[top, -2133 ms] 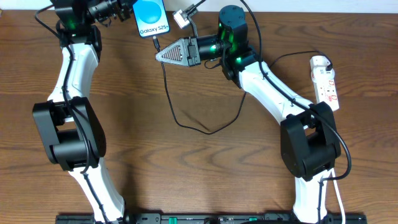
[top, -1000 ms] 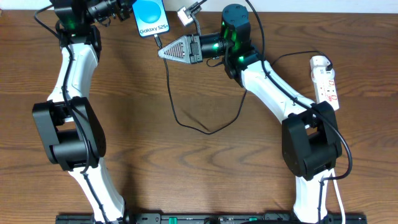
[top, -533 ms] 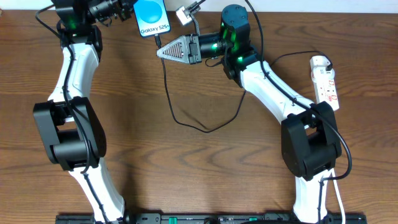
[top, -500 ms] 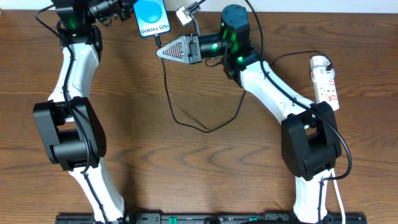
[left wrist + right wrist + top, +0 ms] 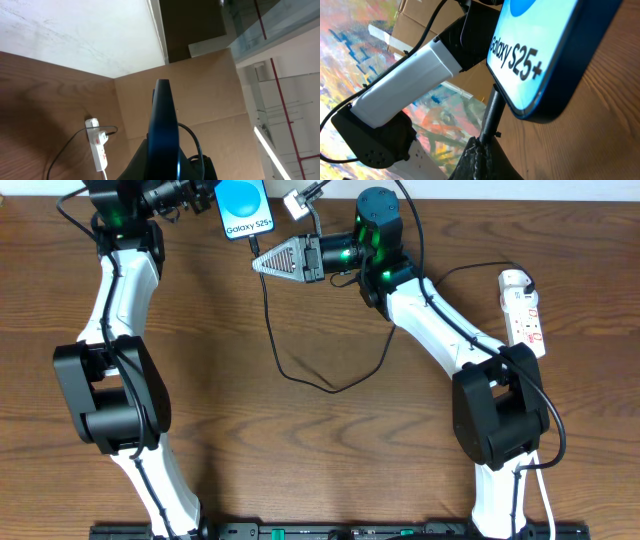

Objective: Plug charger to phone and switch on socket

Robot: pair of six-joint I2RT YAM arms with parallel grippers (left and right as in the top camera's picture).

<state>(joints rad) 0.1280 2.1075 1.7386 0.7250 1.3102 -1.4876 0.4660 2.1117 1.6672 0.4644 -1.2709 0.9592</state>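
Observation:
The phone [image 5: 243, 208] with its blue screen is held at the table's far edge by my left gripper [image 5: 205, 197], which is shut on it. In the left wrist view the phone [image 5: 164, 130] shows edge-on between the jaws. My right gripper [image 5: 258, 264] is shut on the charger connector [image 5: 490, 120], whose tip is right at the phone's bottom edge [image 5: 540, 75]. The black charger cable [image 5: 300, 375] loops over the table. The white socket [image 5: 524, 310] lies at the far right, apart from both grippers; it also shows in the left wrist view [image 5: 98, 146].
The small white block [image 5: 292, 206] next to the phone is the camera on my right gripper. The socket's thick white cord [image 5: 548, 500] runs down the right side. Cardboard boxes [image 5: 200, 105] stand beyond the table.
My right gripper with the connector has moved slightly toward the phone's bottom edge over two seconds. It has been still for the last half second. The left arm has not moved.

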